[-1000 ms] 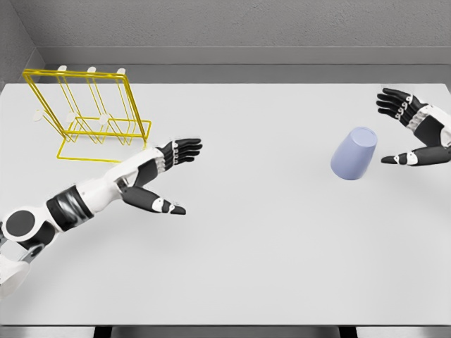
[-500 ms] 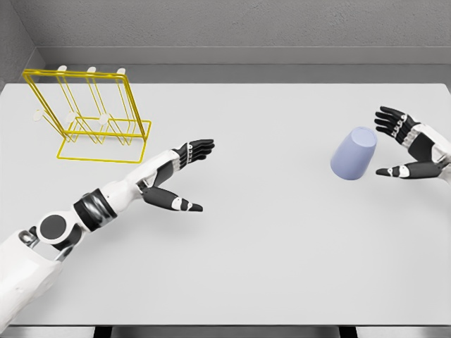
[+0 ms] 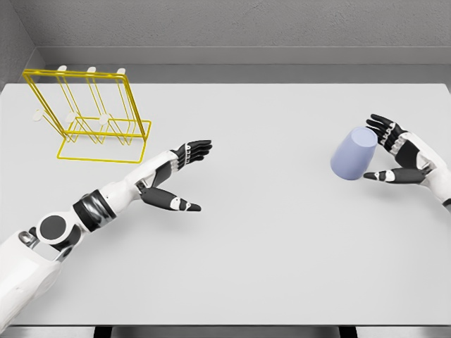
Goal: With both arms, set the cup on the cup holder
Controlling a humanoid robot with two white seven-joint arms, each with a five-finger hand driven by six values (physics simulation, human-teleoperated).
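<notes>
A pale blue cup (image 3: 353, 153) stands upside down and slightly tilted on the white table (image 3: 268, 253), right of the middle. My right hand (image 3: 381, 151) is open just right of it, fingers spread near its top and thumb near its base, almost touching. The yellow wire cup holder (image 3: 88, 113) stands at the table's far left, with white-tipped pegs. Reaching in from the lower left, my left hand (image 3: 190, 176) is open over the table's middle, palm turned right, holding nothing.
A grey wall runs along the table's far edge. The table's front edge shows at the bottom of the view.
My right hand has moved left and down, closing in on the cup. The left arm stretched forward toward the middle earlier and has held still since.
</notes>
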